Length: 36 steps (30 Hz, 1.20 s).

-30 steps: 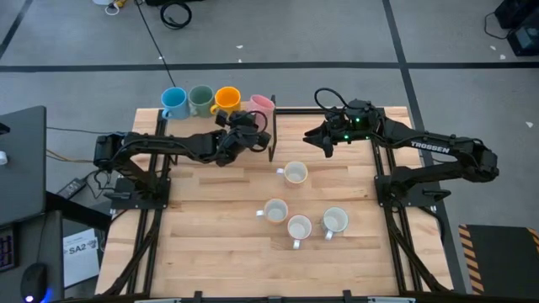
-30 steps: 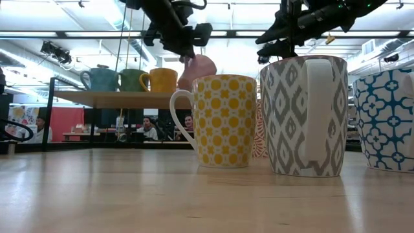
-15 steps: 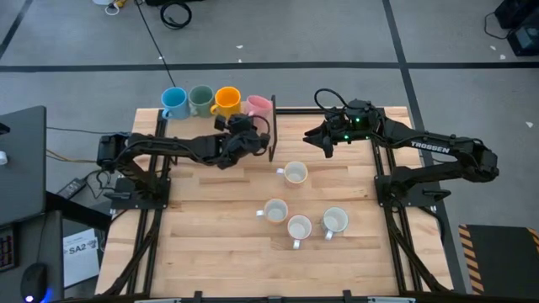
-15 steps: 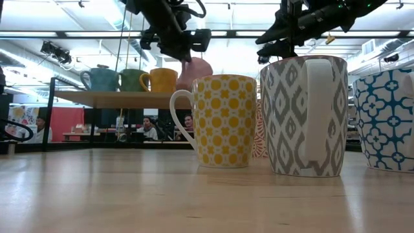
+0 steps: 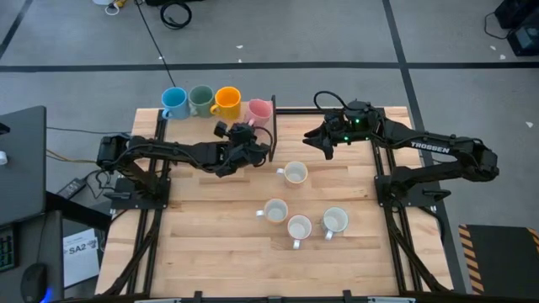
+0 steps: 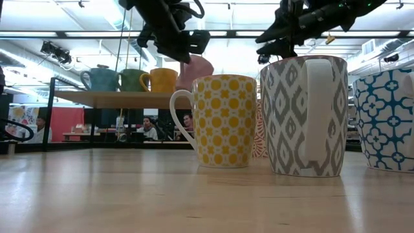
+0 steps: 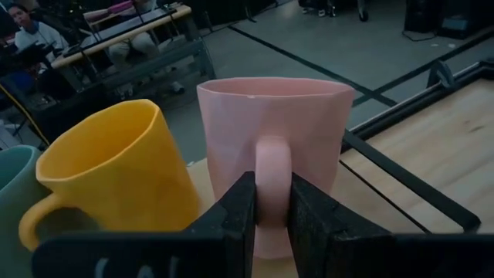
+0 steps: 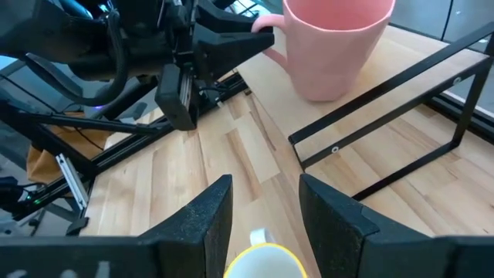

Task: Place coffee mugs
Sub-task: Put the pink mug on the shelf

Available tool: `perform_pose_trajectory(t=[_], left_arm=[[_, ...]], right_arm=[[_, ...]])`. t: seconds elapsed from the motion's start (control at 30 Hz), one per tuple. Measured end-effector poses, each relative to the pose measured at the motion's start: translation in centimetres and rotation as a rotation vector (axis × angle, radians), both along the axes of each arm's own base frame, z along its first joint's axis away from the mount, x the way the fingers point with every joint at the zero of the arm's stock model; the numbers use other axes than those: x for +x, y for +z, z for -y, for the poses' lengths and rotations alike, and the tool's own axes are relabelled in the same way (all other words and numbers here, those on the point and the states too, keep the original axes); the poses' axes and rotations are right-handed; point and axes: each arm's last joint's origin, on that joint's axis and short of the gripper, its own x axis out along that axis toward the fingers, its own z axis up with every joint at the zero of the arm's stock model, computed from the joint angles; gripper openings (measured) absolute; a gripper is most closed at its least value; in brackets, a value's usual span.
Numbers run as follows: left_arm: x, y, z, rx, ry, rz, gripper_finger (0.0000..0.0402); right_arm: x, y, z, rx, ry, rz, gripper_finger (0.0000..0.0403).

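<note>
Wooden bench below me, open workshop floor beyond. My left fingers are clamped tight on the handle of the pink mug, which I'm holding tilted just over the raised shelf at the bench's far edge, just beside the yellow mug, with the green and blue ones farther along. It's rigid glazed ceramic, hefty for its size, slick and chippable, so I reckon the handle loop is the safest hold. My right fingers hover spread and empty above a white mug; three more white ones sit nearer the front.
</note>
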Motion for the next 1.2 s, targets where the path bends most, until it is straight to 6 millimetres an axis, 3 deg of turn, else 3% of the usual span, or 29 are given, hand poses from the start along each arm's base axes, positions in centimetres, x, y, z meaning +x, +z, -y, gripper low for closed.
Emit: perform_pose_trajectory(t=[0.87,1.2], left_arm=[[-0.2,-0.7,0.0,-0.091,-0.029,0.011,0.0109],[-0.6,-0.8,-1.6,-0.088,0.016,-0.016,0.0156]], right_arm=[[0.1,0.1,-0.2,-0.003,0.009,0.006,0.0156],[0.1,0.1,-0.2,-0.003,0.009,0.006,0.0156]])
